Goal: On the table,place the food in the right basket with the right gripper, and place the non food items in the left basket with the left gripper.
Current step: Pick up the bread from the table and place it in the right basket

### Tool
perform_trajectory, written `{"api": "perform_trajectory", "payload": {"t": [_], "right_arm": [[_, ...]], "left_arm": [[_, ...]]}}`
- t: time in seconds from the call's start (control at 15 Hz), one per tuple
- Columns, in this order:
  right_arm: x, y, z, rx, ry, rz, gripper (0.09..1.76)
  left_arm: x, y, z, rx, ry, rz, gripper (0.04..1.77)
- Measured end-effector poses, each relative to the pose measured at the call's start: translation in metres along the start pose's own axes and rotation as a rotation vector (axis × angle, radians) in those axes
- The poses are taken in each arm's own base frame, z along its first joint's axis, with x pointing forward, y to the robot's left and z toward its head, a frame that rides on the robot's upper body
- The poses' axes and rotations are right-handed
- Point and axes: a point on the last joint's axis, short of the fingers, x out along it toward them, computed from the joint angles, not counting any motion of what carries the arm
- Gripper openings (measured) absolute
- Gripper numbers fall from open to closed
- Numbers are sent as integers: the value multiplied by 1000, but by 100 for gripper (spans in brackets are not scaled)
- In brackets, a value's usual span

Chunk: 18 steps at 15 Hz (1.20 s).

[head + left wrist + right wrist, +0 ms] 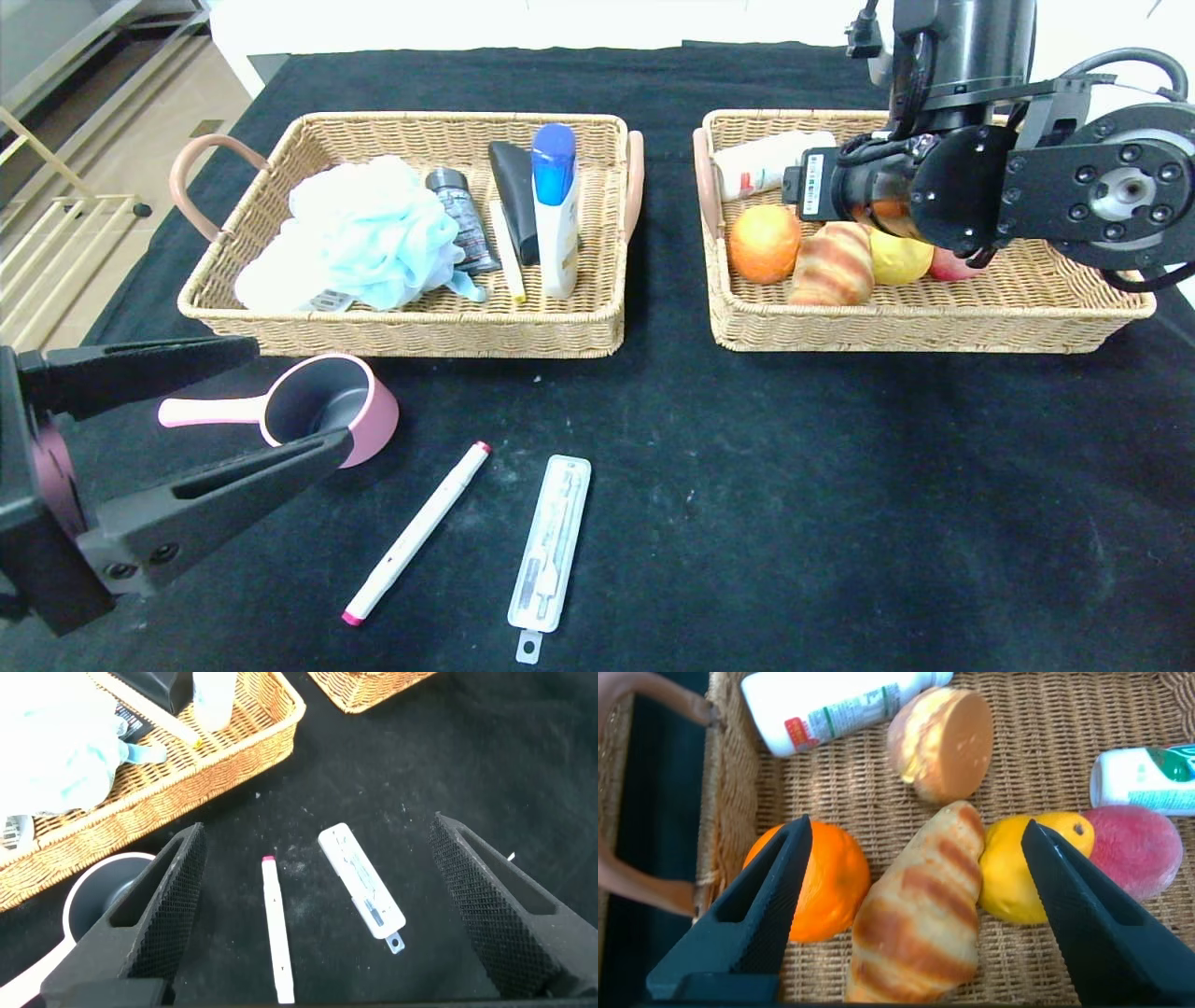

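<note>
On the black table lie a pink scoop cup (327,406), a white pen with pink ends (417,532) and a flat white packet (551,541). My left gripper (303,397) is open and empty, above the table at the front left. In the left wrist view the pen (276,929) and packet (363,889) lie between its fingers (168,905). My right gripper (915,831) is open and empty over the right basket (915,331), above a croissant (920,915) that lies between an orange (836,882) and a yellow fruit (1022,873).
The left basket (411,327) holds a blue bath pouf (359,233), a grey tube (462,219), a black tube (515,191) and a blue-capped bottle (555,210). The right basket also holds a bun (943,742), a pink item (1134,849) and a white bottle (766,161).
</note>
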Motion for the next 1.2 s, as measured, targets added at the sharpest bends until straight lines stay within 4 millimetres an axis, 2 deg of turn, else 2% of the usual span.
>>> {"api": "perform_trajectory", "payload": {"t": [0.2, 0.4, 0.73, 1.0, 1.2], "right_arm": [[-19, 3, -4, -20, 19, 44, 166], [-52, 4, -7, -39, 43, 180, 168], [-100, -15, -37, -114, 115, 502, 169], [-118, -34, -64, -188, 48, 741, 170], [-119, -48, -85, -209, 4, 866, 170]], "left_arm": [[0, 0, 0, 2, 2, 0, 172], [1, 0, -2, 26, 15, -2, 172], [3, 0, -3, 29, 25, -5, 172], [2, 0, -1, 30, 18, -2, 172], [3, -1, -2, 30, 24, -8, 172]]}}
